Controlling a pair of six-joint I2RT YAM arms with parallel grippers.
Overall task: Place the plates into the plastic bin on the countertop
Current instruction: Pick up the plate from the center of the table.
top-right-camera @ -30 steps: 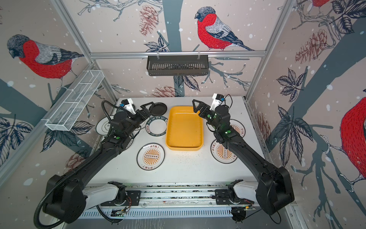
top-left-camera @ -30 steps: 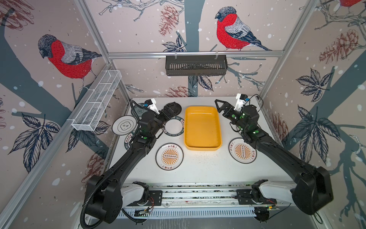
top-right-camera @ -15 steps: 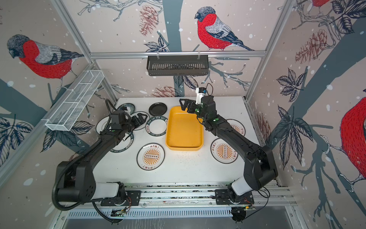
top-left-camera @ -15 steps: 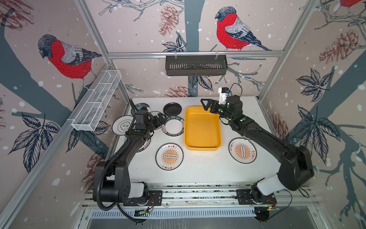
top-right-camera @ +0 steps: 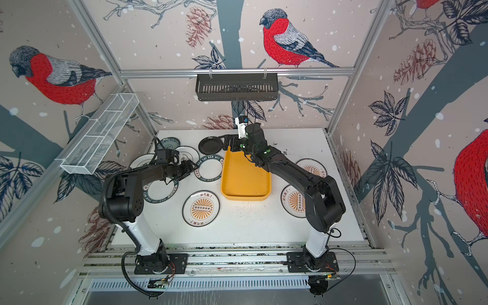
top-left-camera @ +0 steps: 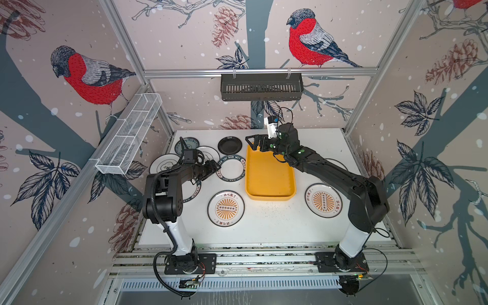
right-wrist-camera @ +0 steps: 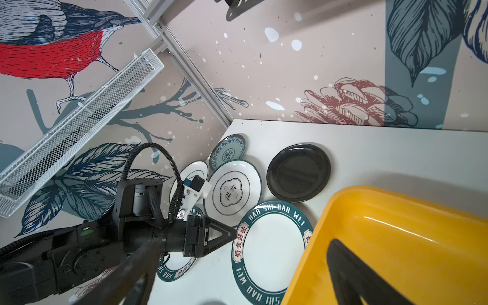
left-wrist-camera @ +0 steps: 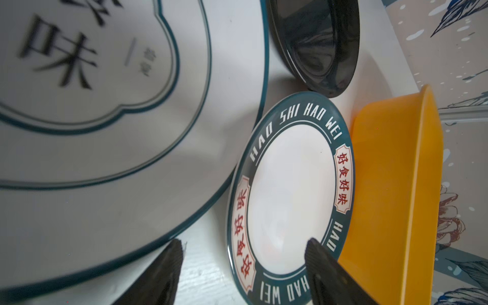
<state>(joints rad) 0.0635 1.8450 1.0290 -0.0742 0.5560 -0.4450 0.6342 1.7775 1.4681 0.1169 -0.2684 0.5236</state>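
Left arm drops to the plate beside the bin

The left gripper (top-left-camera: 214, 168) has come down, jaws apart around the lettered plate's (top-left-camera: 231, 169) edge, not squeezing yet. This plate lies just beside the empty plastic bin (top-left-camera: 269, 196), the black plate (top-left-camera: 229, 145) crowding behind. The right gripper (top-left-camera: 254, 144) swung over, wide open across the bin's far corner.

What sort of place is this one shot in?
Probably a lab test booth, not a real kitchen: aluminium frame with bird-print wall panels, left arm and right arm bolted to a base rail, plates on a white table.
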